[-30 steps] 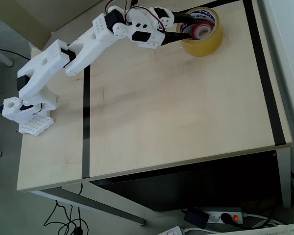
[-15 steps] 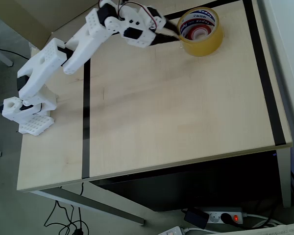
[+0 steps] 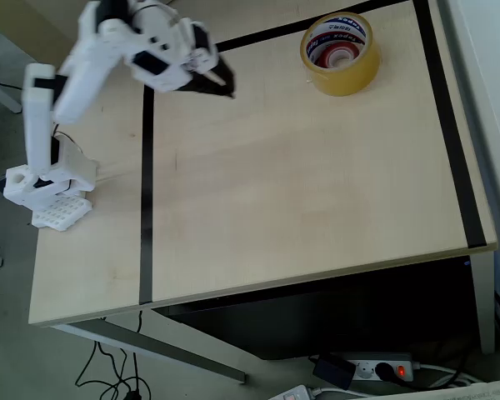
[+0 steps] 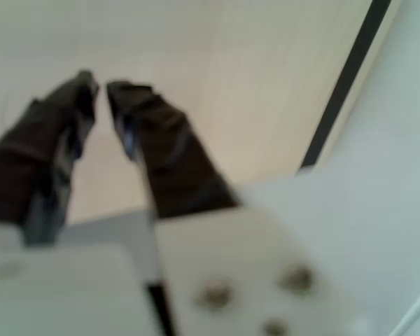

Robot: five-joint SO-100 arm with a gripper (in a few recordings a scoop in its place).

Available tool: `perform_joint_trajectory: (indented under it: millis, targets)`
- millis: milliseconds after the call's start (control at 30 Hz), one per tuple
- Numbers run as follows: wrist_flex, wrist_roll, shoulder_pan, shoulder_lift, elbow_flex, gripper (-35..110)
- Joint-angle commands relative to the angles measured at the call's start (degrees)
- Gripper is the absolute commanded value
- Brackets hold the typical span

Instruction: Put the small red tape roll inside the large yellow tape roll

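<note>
The large yellow tape roll lies flat near the table's far right corner in the overhead view. The small red tape roll sits inside its white core. My gripper is far to the left of both rolls, over bare wood, on the raised white arm. In the blurred wrist view the two dark fingers nearly meet at their tips, and my gripper holds nothing.
Black tape lines run over the light wooden table: one down the left, one down the right, one along the far edge. The arm's white base stands at the left edge. A power strip lies on the floor below.
The gripper has let go of the red roll inside the yellow roll, and the arm has drawn back to the left and risen. The red roll stays in the core.
</note>
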Motion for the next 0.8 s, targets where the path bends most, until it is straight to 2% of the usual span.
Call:
perform_joint_trajectory:
  millis: [0, 200, 300, 367, 567, 767]
  targets:
    - [-0.5, 2.7, 1.7, 24.1, 14.4, 0]
    - [-24.3, 3.1, 4.2, 58.8, 60.2, 0]
    - [-37.4, 2.8, 4.6, 72.6, 83.1, 0]
    - [-42.7, 2.8, 3.4, 79.7, 94.7, 1]
    - [-48.2, 3.3, -0.2, 88.2, 112.0, 3]
    - [-50.5, 3.3, -3.5, 94.7, 120.1, 0]
